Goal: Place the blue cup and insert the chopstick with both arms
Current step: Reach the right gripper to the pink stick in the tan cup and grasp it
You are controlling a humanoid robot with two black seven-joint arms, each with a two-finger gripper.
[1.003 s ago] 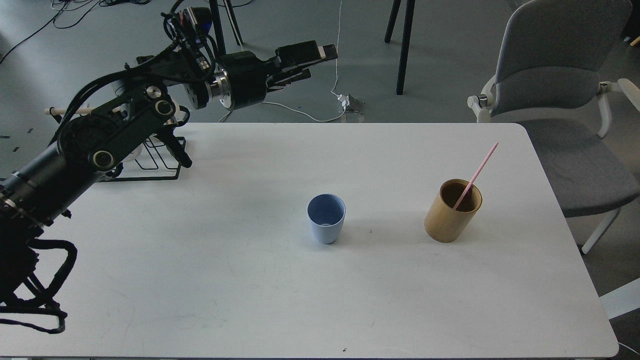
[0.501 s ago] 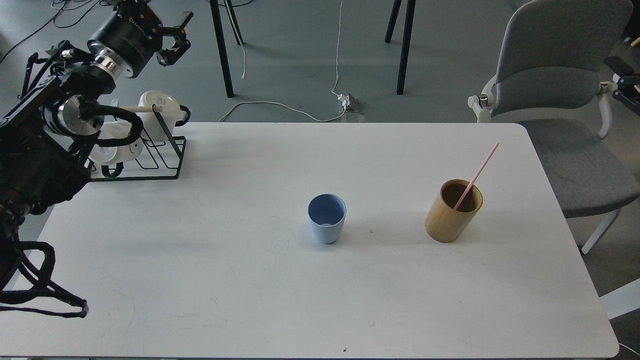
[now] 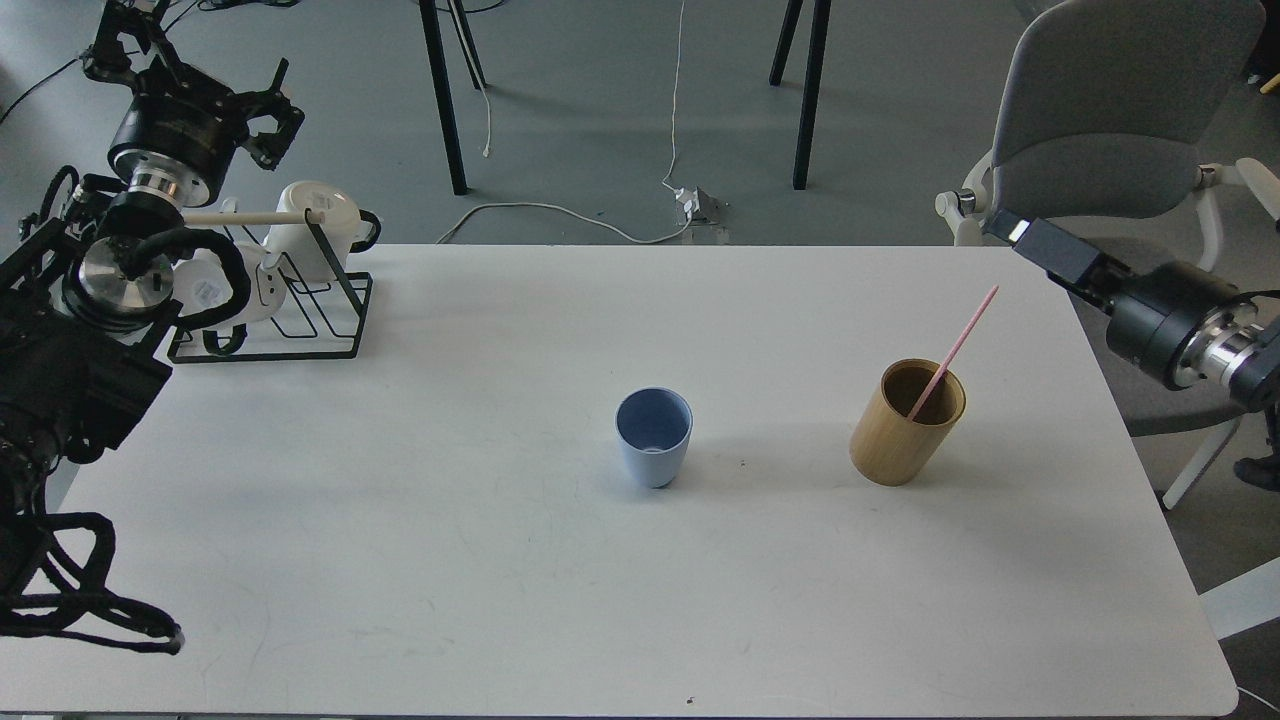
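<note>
at about ten o'clock, off the far left corner of the tabletop [image 3: 400,560], the left end effector [image 3: 262,108] hangs above the black wire rack [image 3: 290,320] with its white mugs [image 3: 310,225]; its fingers look spread and it carries nothing. near the centre stands the blue cup [image 3: 653,436], upright, mouth up, apart from everything else. it looks like light matte plastic, stiff enough for a firm pinch across its walls near the rim, though being tapered it could slip upward out of too loose a hold. at about three o'clock from it stands the bamboo holder [image 3: 905,424], with the chopstick [image 3: 955,345] leaning inside it, its upper end pointing toward one o'clock. the chopstick looks thin, rigid and very light; the exposed upper half is the place to grip, squarely, since it would pivot easily. at the right edge the right end effector [image 3: 1010,228] is seen side-on beside the chair [image 3: 1110,130], and i cannot tell whether it is parted or closed.
</note>
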